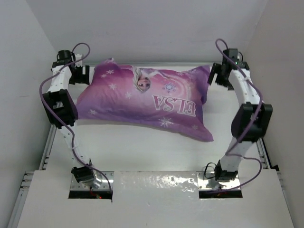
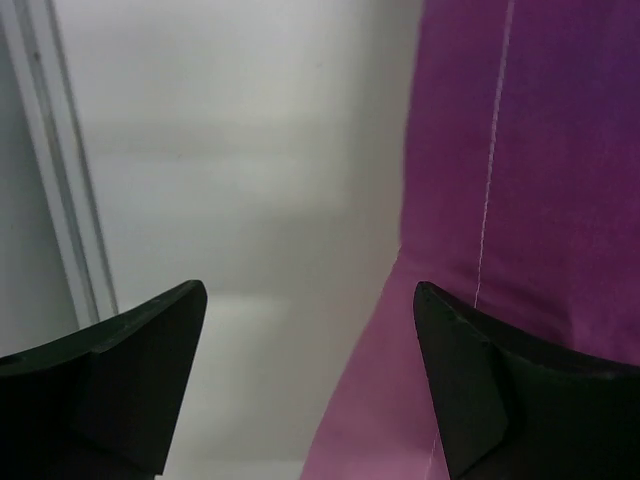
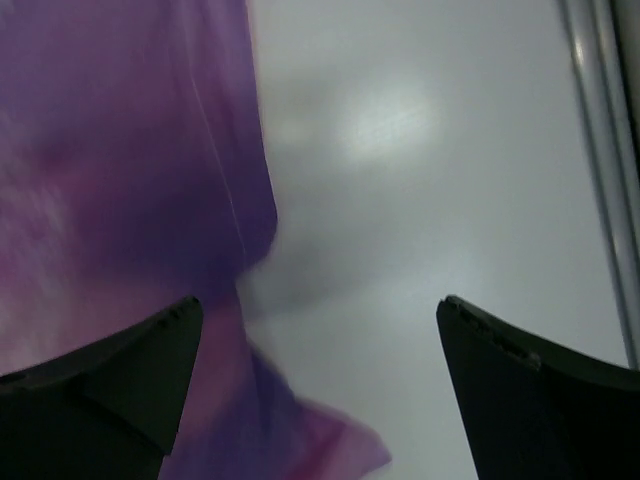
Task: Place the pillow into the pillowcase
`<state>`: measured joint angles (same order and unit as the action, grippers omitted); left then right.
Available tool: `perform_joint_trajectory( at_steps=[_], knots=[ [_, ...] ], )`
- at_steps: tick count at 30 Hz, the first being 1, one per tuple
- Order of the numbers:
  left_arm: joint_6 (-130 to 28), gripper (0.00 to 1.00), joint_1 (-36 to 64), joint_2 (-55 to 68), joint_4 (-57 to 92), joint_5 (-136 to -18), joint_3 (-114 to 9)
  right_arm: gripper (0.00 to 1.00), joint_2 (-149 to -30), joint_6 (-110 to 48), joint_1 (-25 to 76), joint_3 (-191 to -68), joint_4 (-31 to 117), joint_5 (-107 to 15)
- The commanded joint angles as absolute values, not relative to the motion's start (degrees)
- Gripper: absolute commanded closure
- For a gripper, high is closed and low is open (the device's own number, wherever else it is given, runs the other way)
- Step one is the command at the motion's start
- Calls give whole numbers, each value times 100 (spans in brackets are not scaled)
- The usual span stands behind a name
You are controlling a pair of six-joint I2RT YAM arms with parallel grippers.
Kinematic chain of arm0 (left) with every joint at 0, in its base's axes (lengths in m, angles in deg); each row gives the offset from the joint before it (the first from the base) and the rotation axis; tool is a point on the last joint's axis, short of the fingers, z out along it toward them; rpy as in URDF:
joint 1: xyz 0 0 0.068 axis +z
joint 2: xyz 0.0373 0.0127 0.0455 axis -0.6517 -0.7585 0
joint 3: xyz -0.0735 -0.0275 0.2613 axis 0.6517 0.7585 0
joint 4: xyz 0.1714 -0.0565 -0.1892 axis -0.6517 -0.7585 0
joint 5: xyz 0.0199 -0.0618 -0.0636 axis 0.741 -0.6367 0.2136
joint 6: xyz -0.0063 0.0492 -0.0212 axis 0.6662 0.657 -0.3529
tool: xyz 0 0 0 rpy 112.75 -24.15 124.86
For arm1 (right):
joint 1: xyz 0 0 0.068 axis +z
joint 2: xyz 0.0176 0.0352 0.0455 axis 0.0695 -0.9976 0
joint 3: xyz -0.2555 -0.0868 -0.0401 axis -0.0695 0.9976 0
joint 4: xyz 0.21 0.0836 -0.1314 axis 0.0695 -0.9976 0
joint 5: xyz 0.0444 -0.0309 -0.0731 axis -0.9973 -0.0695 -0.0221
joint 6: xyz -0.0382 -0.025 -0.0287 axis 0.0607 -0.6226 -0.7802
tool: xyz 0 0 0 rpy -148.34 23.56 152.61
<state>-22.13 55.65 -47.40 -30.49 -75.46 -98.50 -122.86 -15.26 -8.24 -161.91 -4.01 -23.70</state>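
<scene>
The pink-and-purple pillowcase point(image 1: 147, 102) with the princess print and "ELSA" lettering lies plump across the far half of the table. No white pillow shows; it is hidden. My left gripper point(image 1: 80, 75) is open beside the case's far left corner, holding nothing. In the left wrist view the purple fabric point(image 2: 520, 180) fills the right side, passing under the right finger. My right gripper point(image 1: 219, 76) is open beside the far right corner. In the right wrist view the fabric point(image 3: 120, 180) hangs at the left, with a loose corner between the fingers.
White walls enclose the table point(image 1: 142, 152) at the back and both sides. Metal rails point(image 1: 47, 147) run along the table's left and right edges. A raised white shelf point(image 1: 156, 199) holds the arm bases at the near edge.
</scene>
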Motion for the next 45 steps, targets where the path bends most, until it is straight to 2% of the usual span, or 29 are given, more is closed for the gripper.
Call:
perform_joint_trajectory(
  at_steps=[1, 6, 10, 13, 16, 23, 26, 27, 30, 34, 45],
  knots=[
    [-2322, 17, 5649, -3540, -2828, -7839, -9846, 1, -10282, -1318, -741, -14230, 761, -3130],
    [-2340, 16, 5649, -2681, -2714, -8577, -8915, 2, -9540, -1423, -566, -12905, 1203, -4247],
    [-2217, 16, 5640, -2064, -2556, -9359, -7907, 3, -8838, -1407, 135, -11685, 1999, -4555],
    [-2164, 16, 5597, -1712, -2319, -9537, -7281, 3, -8538, -1161, 409, -11139, 2432, -4801],
    [-2234, 17, 5605, -1527, -2169, -9230, -6586, 2, -8511, -985, 463, -11083, 2531, -4820],
    [-2296, 17, 6158, -912, -2107, -8510, -6198, 1, -8133, -1256, 226, -11620, 941, -3942],
    [-2287, 17, 6317, -754, -1976, -7938, -5768, 1, -7879, -1108, 146, -11401, 720, -2933],
    [-2278, 17, 6404, -710, -1941, -7772, -5645, 1, -7800, -733, 146, -11200, 720, -2208],
    [-2243, 17, 6475, -569, -1888, -7682, -5180, 1, -7501, -125, 146, -10901, 606, -1106],
    [-2243, 17, 6484, -499, -1888, -7647, -5099, 1, -7193, -87, 146, -10575, 570, -585],
    [-2269, 17, 6475, -463, -1922, -7867, -5099, 1, -6473, -87, 155, -9978, 1148, -329]
  ],
)
